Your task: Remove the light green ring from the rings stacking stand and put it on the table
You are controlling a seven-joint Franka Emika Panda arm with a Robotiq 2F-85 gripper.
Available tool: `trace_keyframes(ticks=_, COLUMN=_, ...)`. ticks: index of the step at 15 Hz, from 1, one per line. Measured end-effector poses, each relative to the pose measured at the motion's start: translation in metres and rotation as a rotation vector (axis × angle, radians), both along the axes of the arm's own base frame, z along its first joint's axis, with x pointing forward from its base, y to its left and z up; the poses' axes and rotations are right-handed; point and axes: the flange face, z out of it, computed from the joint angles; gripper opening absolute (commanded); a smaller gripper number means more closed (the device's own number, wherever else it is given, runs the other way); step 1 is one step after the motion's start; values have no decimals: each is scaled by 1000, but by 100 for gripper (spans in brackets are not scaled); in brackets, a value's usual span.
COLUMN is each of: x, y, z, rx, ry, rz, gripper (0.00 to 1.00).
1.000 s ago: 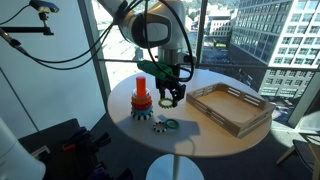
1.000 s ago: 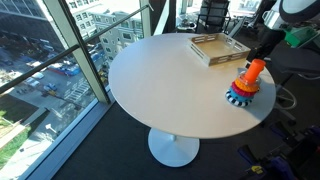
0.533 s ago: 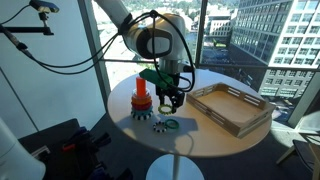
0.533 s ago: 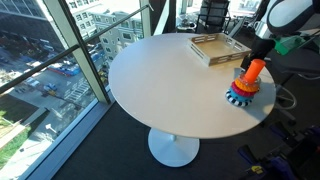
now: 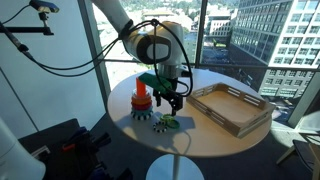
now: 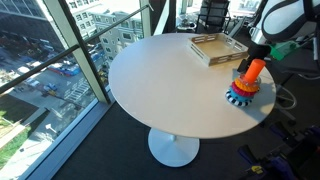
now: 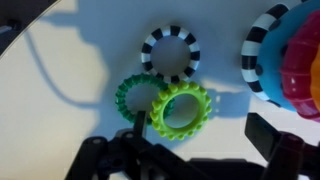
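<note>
Small yellow-green plastic ring (image 7: 182, 108) lies flat on beige round tabletop (image 7: 80, 50), off ring stacking stand with orange-red peg (image 5: 142, 97), partly overlapping darker green ring (image 7: 133, 96). Hand (image 5: 171, 102) directly above ring, jaws spread wide, empty. Placement looks done; straight lift should clear.
</note>
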Motion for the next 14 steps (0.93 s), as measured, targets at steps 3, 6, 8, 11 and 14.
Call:
trace_keyframes(ticks=3, x=1, y=7, z=0, rx=4, ry=1, rz=15, gripper=99)
trace_keyframes(ticks=6, x=3, y=13, z=7, rx=7, ry=-8, rz=29, gripper=100)
trace_keyframes(ticks=8, x=6, y=17, z=16, rx=7, ry=-24, rz=35, gripper=100)
trace_keyframes(ticks=11, x=10, y=20, z=37, rx=6, ry=-61, rz=42, gripper=100)
trace_keyframes(ticks=14, x=12, y=25, z=59, rx=5, ry=-94, rz=51, gripper=100)
